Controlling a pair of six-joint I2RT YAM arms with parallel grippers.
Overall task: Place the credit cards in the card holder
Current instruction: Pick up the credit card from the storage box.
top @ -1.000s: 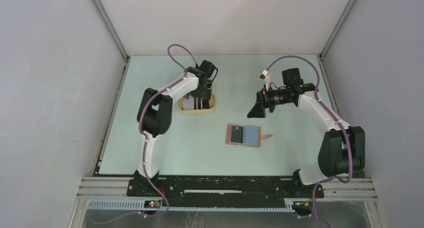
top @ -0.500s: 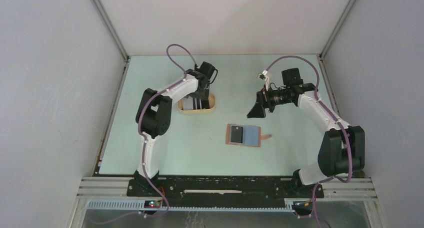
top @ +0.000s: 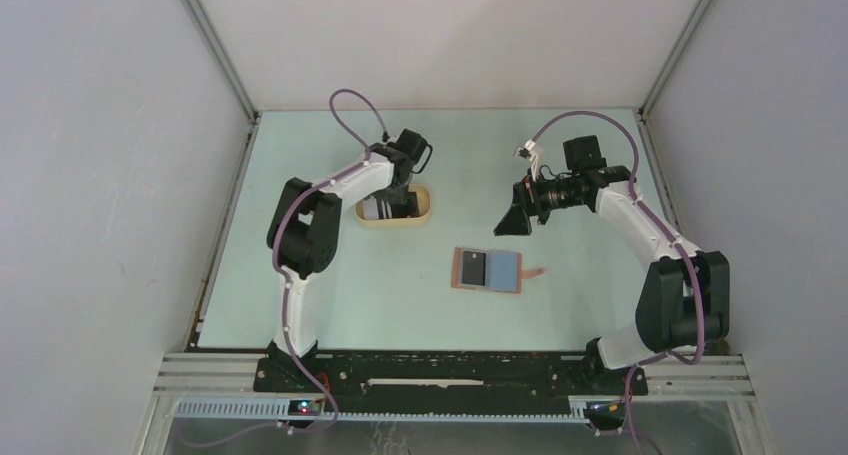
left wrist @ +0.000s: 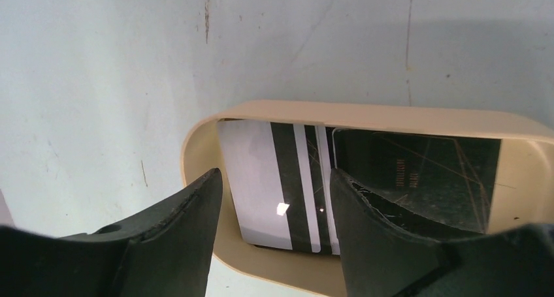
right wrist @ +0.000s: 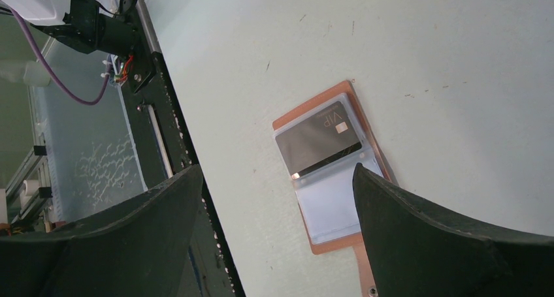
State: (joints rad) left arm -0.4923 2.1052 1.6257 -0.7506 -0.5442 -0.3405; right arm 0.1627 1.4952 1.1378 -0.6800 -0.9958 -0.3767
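Left wrist view: left gripper [left wrist: 274,186] released, fingers spread over the whitish striped card [left wrist: 251,173], lying flat against a dark scratched card [left wrist: 418,173] inside the beige tray [left wrist: 366,111]. Likely to slip off the thin edge, pinch both cards together, or shove the tray across the worktop [top: 330,275]. Right gripper [right wrist: 276,179] likewise released, holding nothing, hovering above the card holder [right wrist: 333,202], spread open with a VIP card [right wrist: 318,140] already pocketed. Unpinned, so prone to sliding during insertion.
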